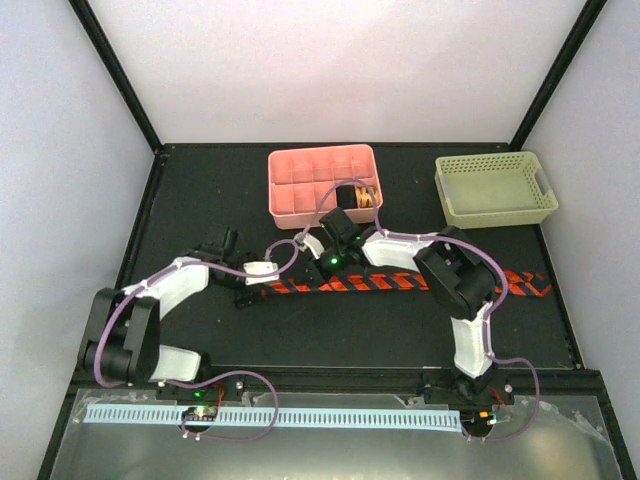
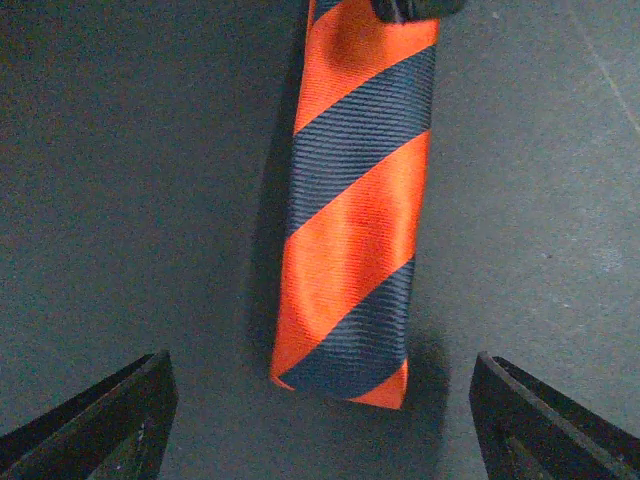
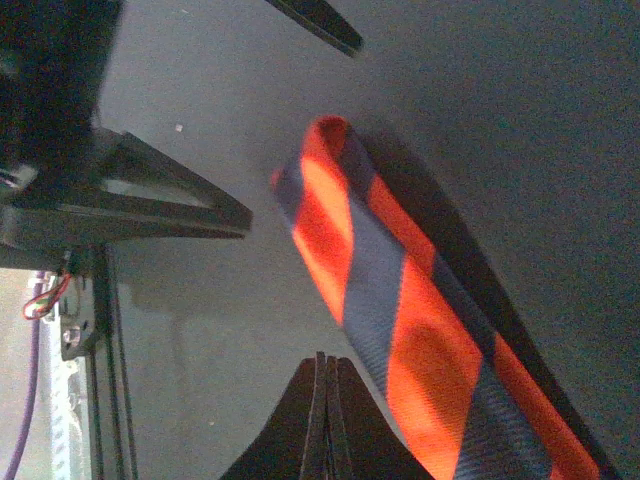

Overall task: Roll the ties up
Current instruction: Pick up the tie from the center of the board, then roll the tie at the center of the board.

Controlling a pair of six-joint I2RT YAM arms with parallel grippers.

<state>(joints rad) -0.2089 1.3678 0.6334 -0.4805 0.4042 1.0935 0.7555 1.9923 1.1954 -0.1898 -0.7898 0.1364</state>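
Tie [image 1: 395,284], orange-red with dark navy diagonal stripes, lies flat on the black table [image 1: 200,200] on the near side of the pink tray [image 1: 275,185]. It runs left to right, from about under the tray's left edge to well past its right edge. The right arm crosses over its middle. The tray is split into compartments; its near right one holds something dark and yellowish, too small to tell. A pale green basket [image 1: 500,212] stands to the right of the tray, apart from it.

The left gripper [image 1: 245,293] sits at the tie's left end, near the tray's front left corner. In the left wrist view its jaws stand wide, a finger [image 2: 110,420] on either side of the tie's end [image 2: 350,220], neither touching it.

The right gripper [image 1: 328,268] is just in front of the tray. Its fingers [image 3: 322,420] are pressed together with nothing between them, just beside the tie [image 3: 400,320], whose end there looks folded over.
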